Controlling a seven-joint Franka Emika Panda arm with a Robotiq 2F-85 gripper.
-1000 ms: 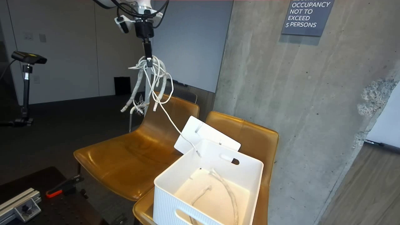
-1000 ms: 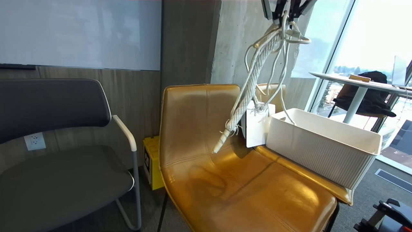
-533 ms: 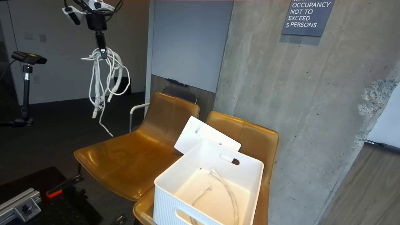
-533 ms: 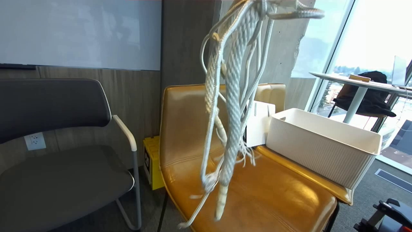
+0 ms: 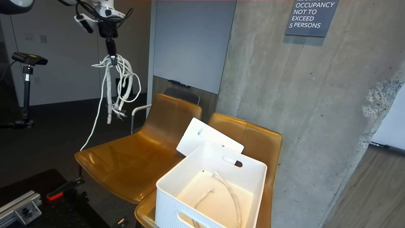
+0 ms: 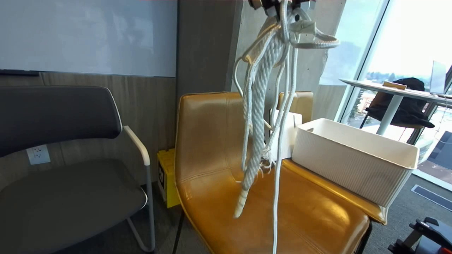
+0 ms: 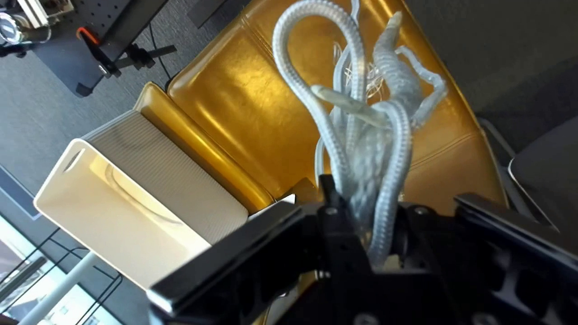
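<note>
My gripper (image 5: 114,60) hangs above the far side of a brown leather chair (image 5: 126,158), shut on a bundle of white rope. In the wrist view the rope bundle (image 7: 384,158) passes between the fingers of my gripper (image 7: 368,210), with loops and taped ends sticking out. Below the gripper, a thick twisted rope (image 6: 259,95) and thinner cords dangle in an exterior view. One thin cord (image 5: 96,117) trails lowest, past the chair's seat edge. A white ribbed bin (image 6: 353,165) sits on a second brown chair. Inside the bin lie pieces of pale rope (image 5: 234,196).
A white panel (image 5: 210,137) leans behind the bin. A grey armchair (image 6: 60,116) and a yellow box (image 6: 167,176) stand beside the chair. A dark bench with a clamp (image 5: 61,191) is near the front; a sensor on a post (image 5: 27,72) stands behind it.
My gripper has carried the rope away from the bin, swinging left, then slightly back right and down. The long cord, whose end hung into the bin, now dangles beyond the chair seat.
</note>
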